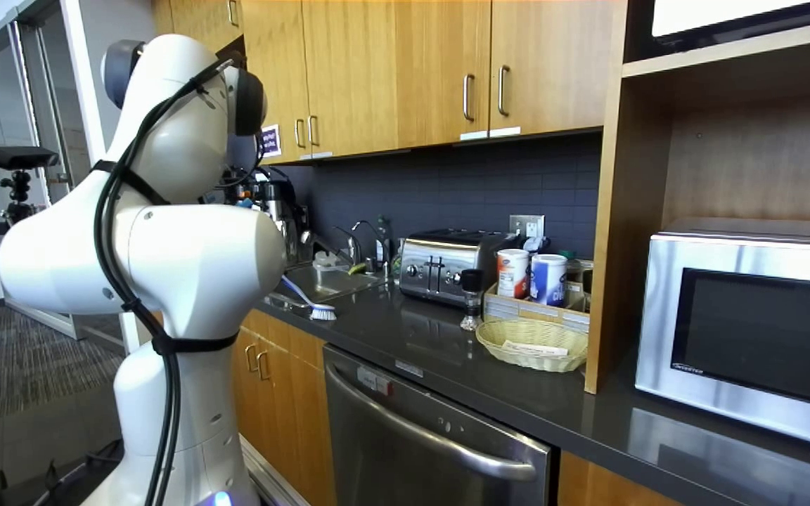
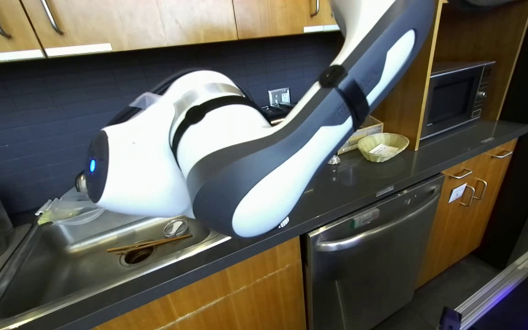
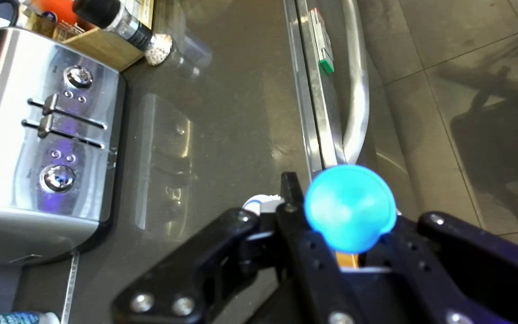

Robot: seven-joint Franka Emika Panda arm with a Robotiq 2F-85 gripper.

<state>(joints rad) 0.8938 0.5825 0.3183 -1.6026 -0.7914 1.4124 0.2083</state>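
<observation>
At the far left of my wrist view stands a chrome toaster [image 3: 29, 148], its levers and knobs turned toward the open stretch of the dark counter [image 3: 236, 90]; above it in that view come a red canister [image 3: 63, 15], the wall of a light-coloured tray [image 3: 106, 47] and, just beside that, a salt grinder [image 3: 128, 31]. Further right, a dish brush [image 3: 259, 202] peeks out from behind my fingers, mostly hidden by them. Then comes my pincer [image 3: 346, 220], its jaws drawn together and pinching a round blue piece [image 3: 351, 209]. That contact is the relation that counts: the round blue piece lies right between my fingertips, round face toward the wrist camera, well to the right of the toaster and in line with the counter's front edge. Whatever depth it has is hidden behind that face, so I cannot tell its long axis, nor what it is or belongs to, nor how high I hold it. In both exterior views my arm [image 2: 268, 151] hides it. To the right, the dishwasher handle [image 3: 359, 90] runs down toward it in the wrist view, with the tiled floor [image 3: 439, 103] beyond.
</observation>
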